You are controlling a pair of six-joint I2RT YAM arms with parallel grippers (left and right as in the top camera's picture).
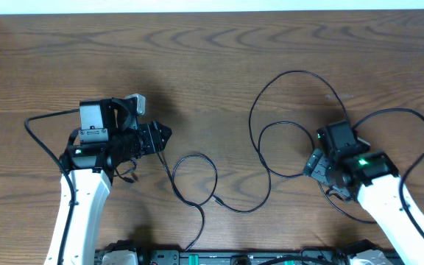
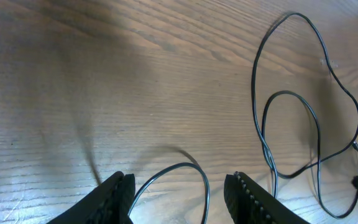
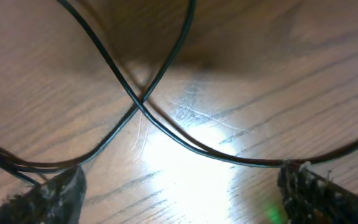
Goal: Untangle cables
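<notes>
A thin black cable lies on the wooden table in loose loops, running from under my left gripper across to my right gripper. In the left wrist view my left gripper stands open well above the table, with a small cable loop lying between its fingers and passing close to the left finger. Larger loops lie further right. In the right wrist view my right gripper is wide open and low over the table. Two cable strands cross just ahead of it.
Thicker black arm wires arc out beside each arm, one on the left and one on the right. The arms' base rail runs along the near edge. Bare wood spans the far quarter of the table.
</notes>
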